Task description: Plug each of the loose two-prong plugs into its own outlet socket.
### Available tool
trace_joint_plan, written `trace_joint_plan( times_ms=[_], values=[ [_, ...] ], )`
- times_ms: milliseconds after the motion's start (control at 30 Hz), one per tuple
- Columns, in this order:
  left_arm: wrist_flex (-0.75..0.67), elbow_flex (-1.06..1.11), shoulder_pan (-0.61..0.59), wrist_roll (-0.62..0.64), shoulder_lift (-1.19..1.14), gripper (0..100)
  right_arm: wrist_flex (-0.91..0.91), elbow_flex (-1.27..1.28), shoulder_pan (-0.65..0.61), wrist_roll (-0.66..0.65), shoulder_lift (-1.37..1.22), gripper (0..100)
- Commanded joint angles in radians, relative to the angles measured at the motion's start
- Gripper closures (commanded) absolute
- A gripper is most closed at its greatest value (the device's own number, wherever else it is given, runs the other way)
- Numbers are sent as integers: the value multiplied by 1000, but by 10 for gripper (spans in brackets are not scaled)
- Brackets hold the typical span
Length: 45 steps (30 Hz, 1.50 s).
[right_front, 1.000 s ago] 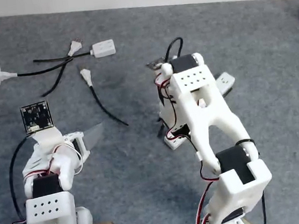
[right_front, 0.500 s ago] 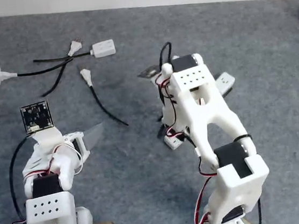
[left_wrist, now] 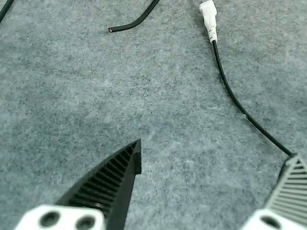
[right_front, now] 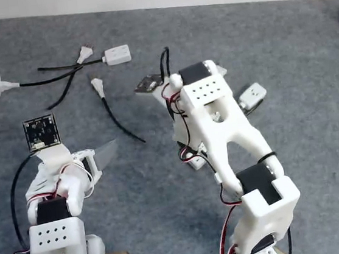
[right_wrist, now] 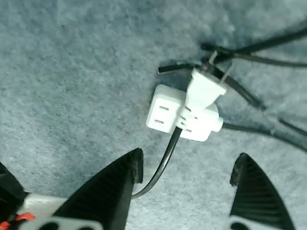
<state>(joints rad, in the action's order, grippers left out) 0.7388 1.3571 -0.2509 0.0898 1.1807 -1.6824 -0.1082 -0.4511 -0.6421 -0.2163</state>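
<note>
Grey carpet [right_front: 164, 189] lies under it all. Right gripper [right_wrist: 189, 158] hangs spread wide and empty, with the white outlet block [right_wrist: 168, 112] just ahead of its tips. A two-prong plug [right_wrist: 206, 86] lies unseated at the block's far side, prongs pointing away from the jaws. Left gripper [left_wrist: 216, 149], also wide and empty, faces another loose plug [left_wrist: 208, 12] well ahead. I'd say the right arm is nearer its work.

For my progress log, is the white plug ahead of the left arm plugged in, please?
Not plugged in: the small white two-prong plug on its black cord lies alone on grey carpet.
</note>
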Motion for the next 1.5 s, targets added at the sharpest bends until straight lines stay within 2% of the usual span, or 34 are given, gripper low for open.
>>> trace_joint_plan(
  times_ms=[0,167,267,333,633,833,1133,1467],
  values=[
    [-18,-4,-8,9,5,568,64,19,-18,-48,5,714],
    [-18,-4,-8,9,5,568,111,67,-18,-23,4,714],
    [-18,-4,-4,9,5,568,163,101,-15,124,5,714],
    [-18,-2,5,9,4,568,160,108,-16,161,7,714],
    [-18,8,5,9,12,568,170,114,-16,170,5,714],
    [-18,8,5,9,12,568,277,206,-15,170,7,744],
    [-18,8,5,9,12,568,337,232,-12,170,5,749],
    [-18,10,5,9,12,568,343,248,12,169,5,749]
  ],
)
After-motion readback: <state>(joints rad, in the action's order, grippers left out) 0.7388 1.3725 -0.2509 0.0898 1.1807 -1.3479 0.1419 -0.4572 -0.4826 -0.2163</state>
